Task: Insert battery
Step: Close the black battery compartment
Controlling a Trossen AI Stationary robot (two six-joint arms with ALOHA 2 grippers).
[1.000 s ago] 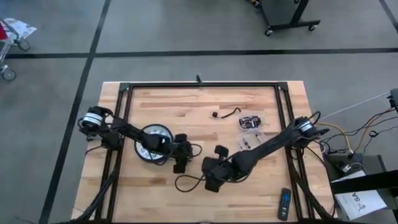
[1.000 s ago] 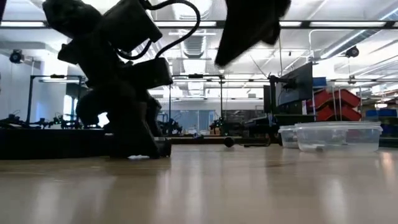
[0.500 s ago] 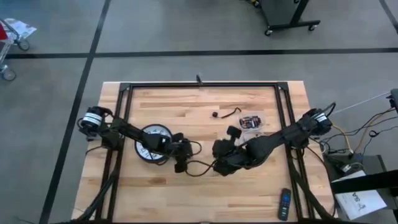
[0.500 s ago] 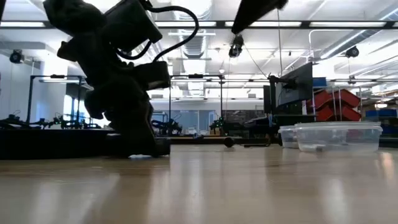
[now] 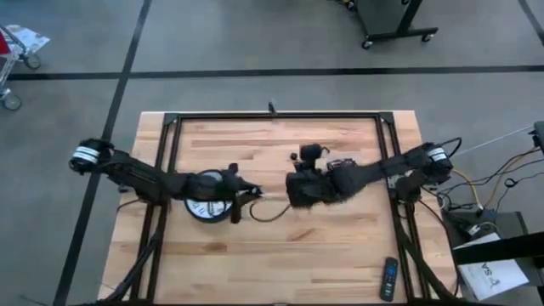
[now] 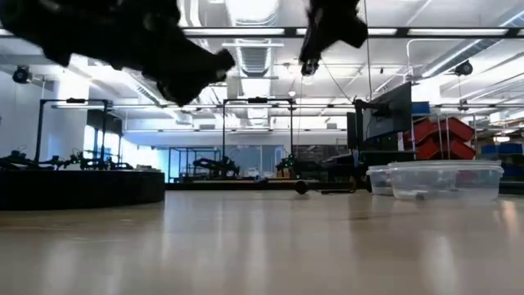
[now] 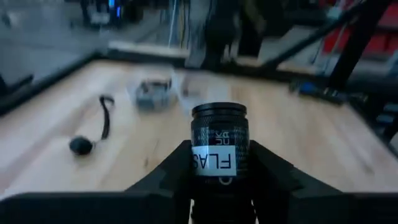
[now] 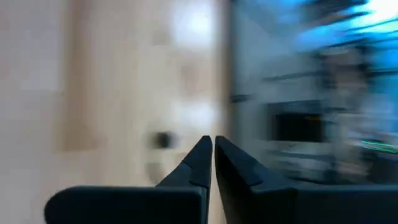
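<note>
A black flashlight [image 7: 219, 146] with a white label sits between the fingers of my left gripper [image 7: 219, 155], which hangs above the table left of centre [image 5: 242, 202]. Its knurled end [image 7: 219, 115] pokes out ahead of the fingertips. My right gripper [image 8: 213, 144] is shut on nothing and held high over the table's middle [image 5: 293, 189], close to the left gripper. The battery shows in no view. My left gripper pinches the flashlight's labelled body [image 7: 214, 163] between its two fingers [image 7: 174, 171]. The fingers point about level toward the table's right side and lie along the flashlight. The flashlight is lifted clear of the table, with its knurled end sticking out forward.
A round black-and-white clock [image 5: 204, 189] lies under the left arm. A black cord with a knob [image 7: 81, 146] and clear plastic boxes [image 6: 442, 180] lie at the far right of the table's middle. A remote [image 5: 388, 278] rests at the near right edge.
My left gripper has risen off the table with the flashlight, which is now lifted clear. My right gripper has swung from the table's near side toward the far side, rising and turning as it went.
</note>
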